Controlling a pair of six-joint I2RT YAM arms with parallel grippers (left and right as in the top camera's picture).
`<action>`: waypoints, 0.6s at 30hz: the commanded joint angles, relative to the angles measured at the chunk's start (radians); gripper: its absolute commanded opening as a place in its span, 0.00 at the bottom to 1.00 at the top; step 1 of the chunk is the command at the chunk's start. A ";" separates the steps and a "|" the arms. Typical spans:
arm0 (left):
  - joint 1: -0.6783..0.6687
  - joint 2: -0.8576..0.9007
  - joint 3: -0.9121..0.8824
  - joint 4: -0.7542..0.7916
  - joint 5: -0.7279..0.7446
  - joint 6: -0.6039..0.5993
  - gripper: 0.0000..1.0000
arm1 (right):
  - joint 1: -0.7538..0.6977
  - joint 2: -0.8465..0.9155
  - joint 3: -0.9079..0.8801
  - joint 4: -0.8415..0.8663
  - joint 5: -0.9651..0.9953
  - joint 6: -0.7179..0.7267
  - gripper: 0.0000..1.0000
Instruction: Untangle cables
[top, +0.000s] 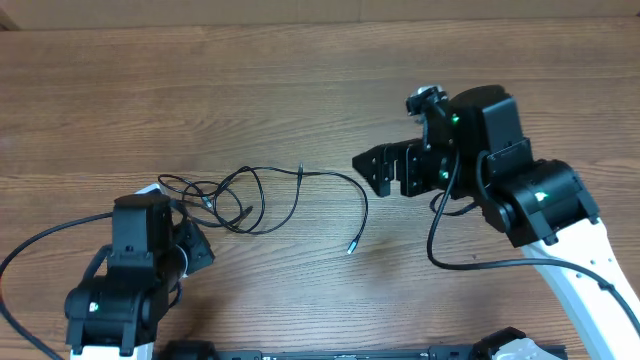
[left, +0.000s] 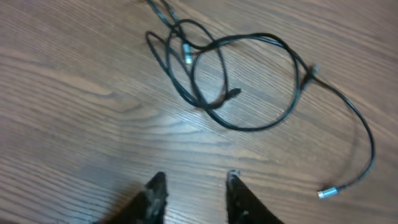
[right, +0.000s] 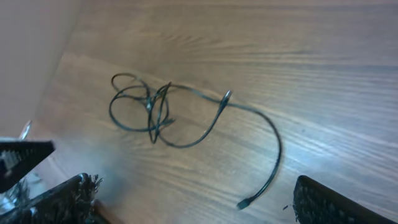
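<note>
You see a wooden counter (top: 200, 90) from above. Your right arm reaches in from the front right corner; the right gripper (top: 372, 170) hangs near the middle, fingers spread wide and holding nothing. Your left gripper (left: 194, 186) sits near the front left corner, fingers parted and empty. The cables (top: 250, 200), thin and black, lie between the grippers, left of centre, in loose overlapping loops. One strand curves toward the front edge, ending in a silvery plug (top: 351, 248).
</note>
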 joint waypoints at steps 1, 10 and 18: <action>-0.006 0.024 -0.020 0.006 -0.101 -0.161 0.34 | 0.023 -0.003 0.020 -0.011 -0.029 0.009 1.00; -0.005 0.158 -0.105 0.096 -0.222 -0.449 0.36 | 0.098 -0.019 0.020 -0.023 -0.133 0.009 1.00; -0.005 0.300 -0.156 0.149 -0.270 -0.576 0.39 | 0.160 -0.092 0.020 0.034 -0.134 0.013 1.00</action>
